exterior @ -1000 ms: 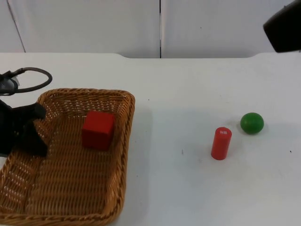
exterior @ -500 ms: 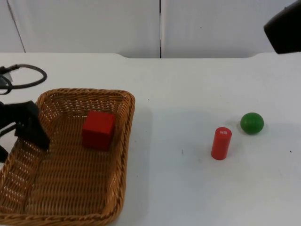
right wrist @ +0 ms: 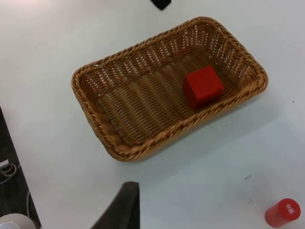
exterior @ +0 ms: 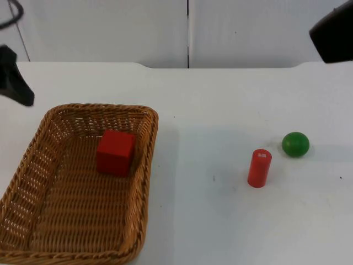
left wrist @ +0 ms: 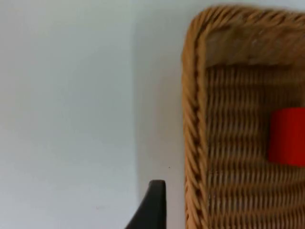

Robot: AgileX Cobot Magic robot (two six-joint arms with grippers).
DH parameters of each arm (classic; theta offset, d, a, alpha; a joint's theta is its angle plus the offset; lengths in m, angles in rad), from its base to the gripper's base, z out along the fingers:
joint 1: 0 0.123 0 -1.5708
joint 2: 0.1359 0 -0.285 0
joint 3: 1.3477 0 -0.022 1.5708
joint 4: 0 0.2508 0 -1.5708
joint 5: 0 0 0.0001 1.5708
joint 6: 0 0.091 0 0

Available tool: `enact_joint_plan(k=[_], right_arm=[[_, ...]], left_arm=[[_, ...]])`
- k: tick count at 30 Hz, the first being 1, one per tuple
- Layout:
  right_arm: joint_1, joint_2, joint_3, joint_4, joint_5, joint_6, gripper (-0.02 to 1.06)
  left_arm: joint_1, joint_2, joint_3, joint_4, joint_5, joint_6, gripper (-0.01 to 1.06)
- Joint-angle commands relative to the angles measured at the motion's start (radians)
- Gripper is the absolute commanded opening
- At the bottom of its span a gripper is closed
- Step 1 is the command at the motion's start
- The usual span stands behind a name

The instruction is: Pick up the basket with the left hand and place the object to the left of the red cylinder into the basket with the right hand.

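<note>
basket: brown woven wicker basket [exterior: 83, 187] sits flat on the white table top [exterior: 220, 99], near-left part of the top view; long axis runs near-to-far, tilted a bit. Nothing grips it
cube: red cube [exterior: 115, 152] lies inside the basket, toward its far end, closer to the right wall – also seen in the right wrist view [right wrist: 203, 87]
cylinder: red cylinder [exterior: 259, 168] upright on the table, well apart from the basket, to its right
ball: green ball [exterior: 295, 144] just beside the cylinder on its right & a little farther back – not the target
left gripper: left gripper [exterior: 15, 85] off the basket, over bare table beyond its far-left corner; holds nothing, fingers open or shut – can't tell. One black fingertip [left wrist: 151, 205] shows just outside the basket's rim
right gripper: high at the far right, well apart from all objs; waits. Fingers – can't tell
key relation: basket lies toward the near side & right of the left gripper; left arm is much the nearer. Judgement – cube looks already placed, little left to do
</note>
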Motion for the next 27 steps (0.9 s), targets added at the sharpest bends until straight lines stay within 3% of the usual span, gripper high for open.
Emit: enact_joint_plan(k=[1,27], right_arm=[[-0.005,-0.005,0.002,0.004,0.005,0.004,1.05],[-0.005,-0.005,0.002,0.004,-0.032,0.025,1.05]], left_arm=[[0.002,-0.058,-0.003,0.042,0.022,-0.022,0.83],[-0.015,-0.545,-0.001,0.040,0.106,-0.056,0.83]])
